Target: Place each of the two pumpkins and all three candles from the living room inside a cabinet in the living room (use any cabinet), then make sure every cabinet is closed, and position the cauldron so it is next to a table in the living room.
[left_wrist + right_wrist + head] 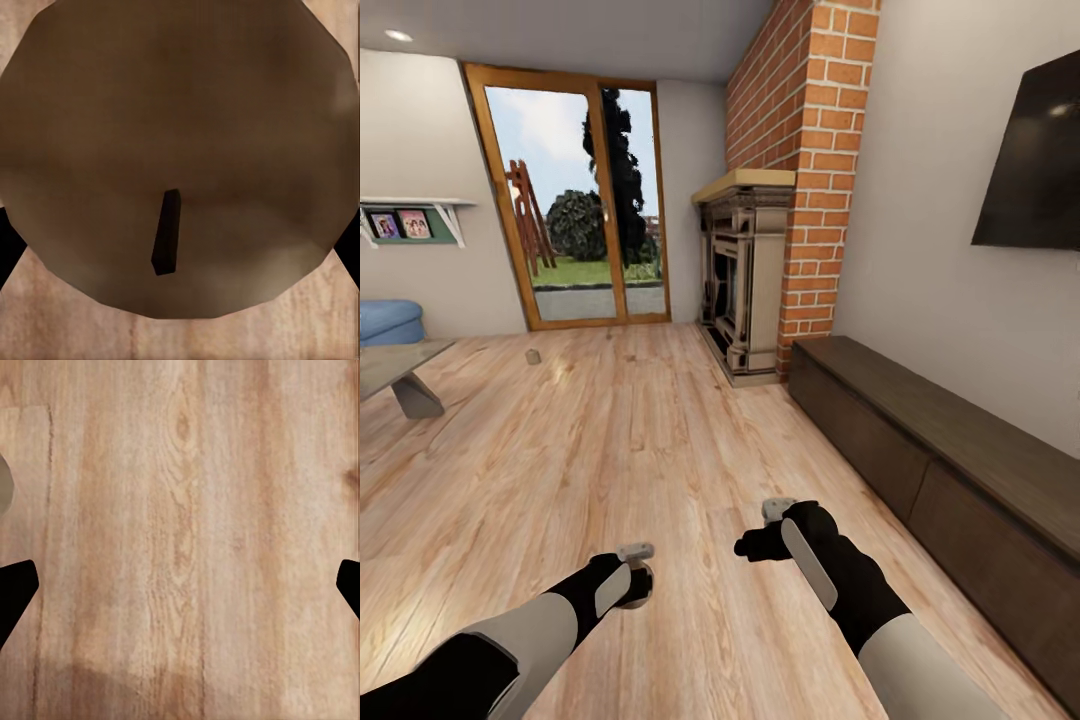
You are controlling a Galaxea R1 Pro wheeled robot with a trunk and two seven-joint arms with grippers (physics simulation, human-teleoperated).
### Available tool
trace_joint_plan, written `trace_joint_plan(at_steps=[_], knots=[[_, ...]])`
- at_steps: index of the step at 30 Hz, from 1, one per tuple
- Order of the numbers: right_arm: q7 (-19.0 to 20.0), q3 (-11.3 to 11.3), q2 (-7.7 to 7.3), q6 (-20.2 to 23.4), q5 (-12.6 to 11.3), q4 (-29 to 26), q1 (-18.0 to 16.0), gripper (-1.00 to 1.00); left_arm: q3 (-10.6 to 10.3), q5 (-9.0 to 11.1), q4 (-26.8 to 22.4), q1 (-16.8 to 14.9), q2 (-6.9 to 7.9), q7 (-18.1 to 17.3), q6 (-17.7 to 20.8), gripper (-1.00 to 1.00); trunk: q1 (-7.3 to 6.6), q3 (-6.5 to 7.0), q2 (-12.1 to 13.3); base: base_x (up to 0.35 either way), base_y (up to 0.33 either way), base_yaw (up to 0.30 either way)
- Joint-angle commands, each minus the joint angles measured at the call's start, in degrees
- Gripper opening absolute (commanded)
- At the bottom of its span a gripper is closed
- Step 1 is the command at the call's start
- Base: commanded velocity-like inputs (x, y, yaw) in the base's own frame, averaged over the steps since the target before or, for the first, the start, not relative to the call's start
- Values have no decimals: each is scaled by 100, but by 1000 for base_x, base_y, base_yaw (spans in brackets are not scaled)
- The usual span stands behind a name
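Note:
A cream-beige candle (180,135) with a dark wick sits between the black fingertips of my left gripper (180,247), which is shut on it just above the wooden floor. In the head view the left gripper (632,580) hangs low in front of me. My right gripper (758,545) is beside it, open, with only bare floorboards between its fingers (15,585). Another candle (533,356) stands on the floor far ahead, near the glass door. The long dark-brown cabinet (920,440) runs along the right wall with its fronts shut. A corner of the grey-topped table (400,362) shows at the left.
A fireplace (745,285) with a brick chimney stands ahead at the right, past the cabinet's far end. A black TV (1035,150) hangs above the cabinet. A blue sofa (388,322) is behind the table. Wooden floor stretches between me and the glass door (575,195).

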Motion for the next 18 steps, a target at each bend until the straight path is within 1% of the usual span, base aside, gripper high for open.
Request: trace_joint_plan(at_steps=[1,5,7,11,18], knots=[[-58,9,-1,14,-60,29,-4,100,-45,64,-12,-1,2,41,25,-100,-1,-5,-2,0,0,0],[-58,9,-1,14,-60,78,-4,100,-45,64,-12,1,2,41,24,-100,-1,-5,-2,0,0,-15],[-57,9,-1,14,-60,95,-4,100,-43,64,-12,1,2,41,24,-100,-1,-5,-2,0,116,-207],[-57,9,-1,6,-60,143,-4,100,-38,64,-12,-3,2,41,24,-100,-1,-5,-2,0,248,-273],[-57,9,-1,5,-60,151,-4,100,-37,64,-12,-1,2,41,24,-100,-1,-2,-2,0,300,-293]])
